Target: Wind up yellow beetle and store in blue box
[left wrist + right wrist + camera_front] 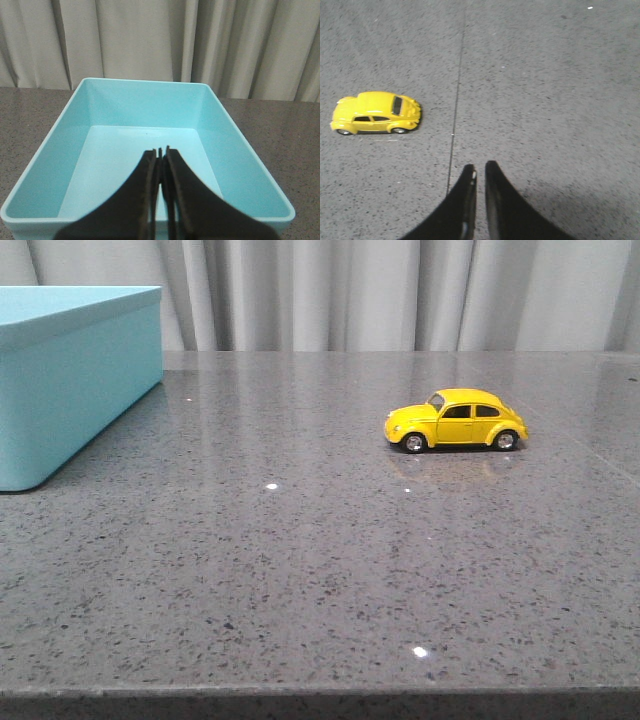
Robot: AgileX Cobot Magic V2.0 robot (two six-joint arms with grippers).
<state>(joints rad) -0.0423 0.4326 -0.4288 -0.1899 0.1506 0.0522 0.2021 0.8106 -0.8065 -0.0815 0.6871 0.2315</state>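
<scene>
The yellow beetle [456, 420] stands on its wheels on the grey stone table, right of centre, its nose toward the left. It also shows in the right wrist view [376, 113]. The blue box [70, 375] stands at the far left, open at the top and empty inside [145, 150]. My left gripper [161, 150] is shut and empty, held above the near side of the box. My right gripper [480, 167] is shut with only a thin gap, empty, above bare table and well apart from the beetle. Neither gripper shows in the front view.
A grey speckled stone table [300, 570] with its front edge near the bottom of the front view. A thin seam [456, 110] runs across the top next to the beetle. Pale pleated curtains [400, 290] hang behind the table.
</scene>
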